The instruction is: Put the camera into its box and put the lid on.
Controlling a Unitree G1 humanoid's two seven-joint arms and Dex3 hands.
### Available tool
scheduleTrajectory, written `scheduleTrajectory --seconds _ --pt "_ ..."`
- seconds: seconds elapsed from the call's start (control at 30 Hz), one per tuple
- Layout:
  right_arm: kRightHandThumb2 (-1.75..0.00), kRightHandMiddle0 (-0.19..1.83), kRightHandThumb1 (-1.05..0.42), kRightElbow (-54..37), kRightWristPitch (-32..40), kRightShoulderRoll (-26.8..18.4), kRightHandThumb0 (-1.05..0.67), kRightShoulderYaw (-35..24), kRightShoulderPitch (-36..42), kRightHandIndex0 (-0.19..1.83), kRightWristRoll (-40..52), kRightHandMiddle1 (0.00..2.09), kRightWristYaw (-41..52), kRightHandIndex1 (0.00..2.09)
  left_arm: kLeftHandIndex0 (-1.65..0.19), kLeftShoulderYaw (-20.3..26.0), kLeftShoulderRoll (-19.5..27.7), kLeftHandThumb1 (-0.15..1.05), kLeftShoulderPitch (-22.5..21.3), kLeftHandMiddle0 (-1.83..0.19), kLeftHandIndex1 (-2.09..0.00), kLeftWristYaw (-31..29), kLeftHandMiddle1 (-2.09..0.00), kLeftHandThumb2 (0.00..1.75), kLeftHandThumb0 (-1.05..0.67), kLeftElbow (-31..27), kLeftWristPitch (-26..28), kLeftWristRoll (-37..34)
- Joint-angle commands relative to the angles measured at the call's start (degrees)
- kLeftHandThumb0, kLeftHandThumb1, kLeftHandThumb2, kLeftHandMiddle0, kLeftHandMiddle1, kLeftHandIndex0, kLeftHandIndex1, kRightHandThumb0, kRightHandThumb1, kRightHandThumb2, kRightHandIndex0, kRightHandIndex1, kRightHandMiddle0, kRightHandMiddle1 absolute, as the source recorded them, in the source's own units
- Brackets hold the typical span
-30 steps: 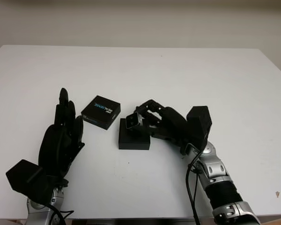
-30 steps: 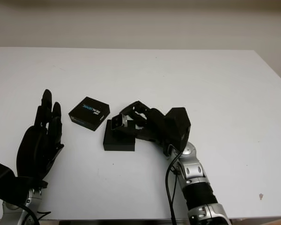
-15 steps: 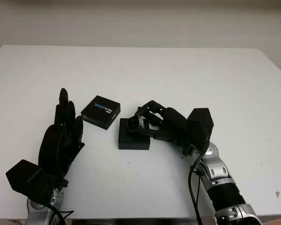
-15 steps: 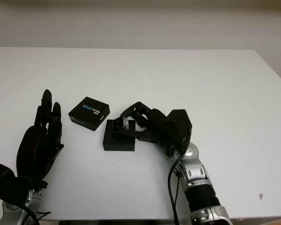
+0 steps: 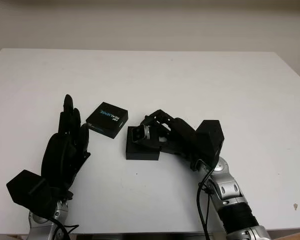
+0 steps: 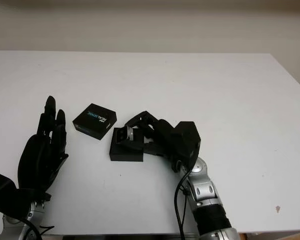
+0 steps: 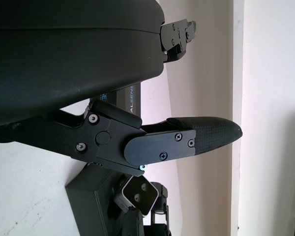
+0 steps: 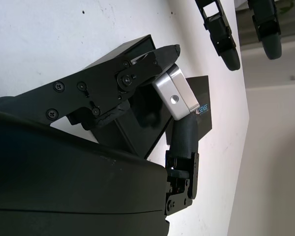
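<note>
Near left: left hand, black three-fingered, holds nothing, released, upright over the white table; parked.

Near right, reaching in toward centre: right hand clenched round the small silver-and-black camera, holding it just above the open shallow black box.

Farther left, just beside the box: flat black lid with blue-white lettering, untouched.

Step in hand, by my reading: seating the camera. Next calls for lowering it square into the box, letting go, then fetching the lid.
</note>
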Motion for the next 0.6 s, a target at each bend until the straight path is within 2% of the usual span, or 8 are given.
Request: scheduleTrajectory --seconds 0.0,0.3,0.57 --pt "-0.06 0.17 -1.03 -0.6 1.0 0.8 -0.39 1.3 1.9 0.13 -0.1 1.83 0.0 0.07 0.19 -0.3 -0.1 1.05 0.6 0.19 0.0 0.1 0.0 0.55 -0.81 -1.3 0.0 0.4" --pt "-0.06 0.16 -1.03 -0.8 -1.3 0.3 -0.4 2.1 2.8 0.14 -2.3 1.81 -1.5 0.07 0.19 -0.3 -0.2 1.05 0.7 0.19 0.0 0.2 0.0 0.55 -0.8 -1.4 -0.1 0.3" --pt "-0.05 0.15 -1.02 -0.5 -7.5 -1.7 -0.44 4.2 2.8 0.17 -8.5 1.75 -4.4 0.08 0.19 -0.1 0.1 1.05 1.1 0.19 0.0 0.1 0.0 0.56 -0.81 -1.4 -0.7 0.7"
